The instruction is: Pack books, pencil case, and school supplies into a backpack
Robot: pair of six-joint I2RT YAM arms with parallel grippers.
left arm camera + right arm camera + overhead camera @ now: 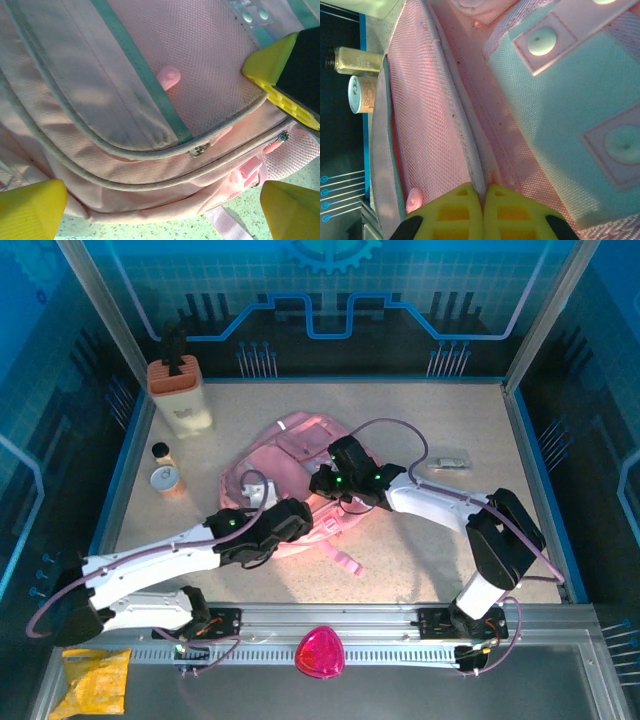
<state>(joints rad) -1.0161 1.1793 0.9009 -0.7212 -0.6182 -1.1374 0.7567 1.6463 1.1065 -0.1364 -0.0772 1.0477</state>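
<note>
The backpack (288, 440) is lying flat at the middle of the desk (420, 550). Its long axis is running roughly far to near, and a strap (347, 562) is trailing toward the near right. It is showing soft pink woven fabric, grey-green piping, pink mesh (430, 110) and pale panels with round studs (541, 40). A small metal zip pull (200, 149) is hanging at a seam. The left tool (160, 210) is hovering, spread wide, over the backpack's near side. The right tool (482, 210) is pinching a fabric edge of the backpack, its fingers pressed together. The small grey-white item (452, 462) is sitting well apart at the right. The beige box (180, 395) at the far left is carrying a pale mark too small to read.
</note>
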